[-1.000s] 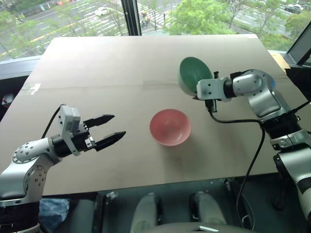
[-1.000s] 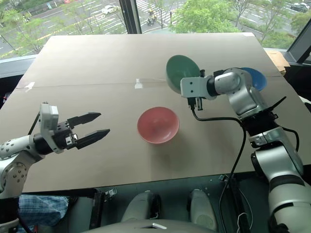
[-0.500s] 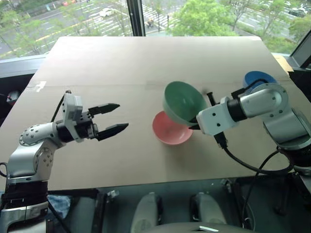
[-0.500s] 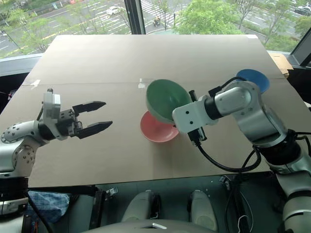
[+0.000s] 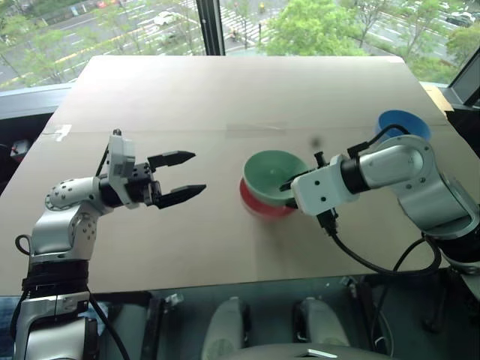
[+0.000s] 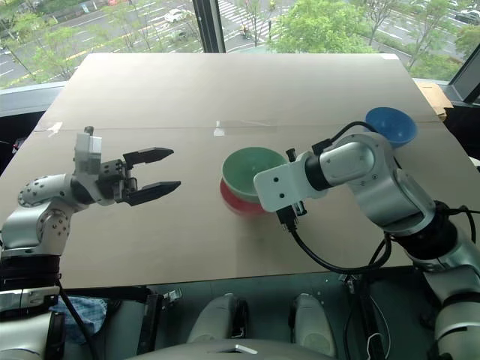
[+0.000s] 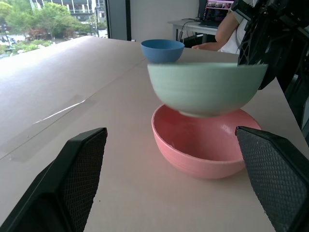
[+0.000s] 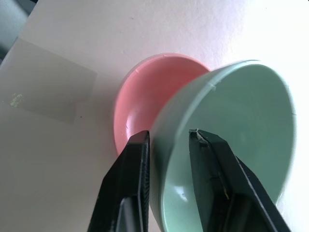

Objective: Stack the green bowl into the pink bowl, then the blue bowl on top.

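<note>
As my right gripper (image 8: pixel 169 140) loosens, its fingers straddle the green bowl's (image 5: pixel 273 174) rim without pinching; a second ago they held it aloft, now it's over the pink bowl (image 7: pixel 203 147), not yet seated. Left gripper (image 5: pixel 178 177) hovers wide open, empty; blue bowl (image 6: pixel 391 124) waits behind.

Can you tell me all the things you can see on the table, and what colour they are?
green bowl: one, mint green, above the pink bowl, its rim between the right jaws
pink bowl: one, salmon pink, mid-table under the green bowl
blue bowl: one, sky blue, far right of the table
table: one, tan, with a clear tape strip
left gripper: black jaws open, holding nothing
right gripper: black jaws either side of the green bowl's rim
</note>
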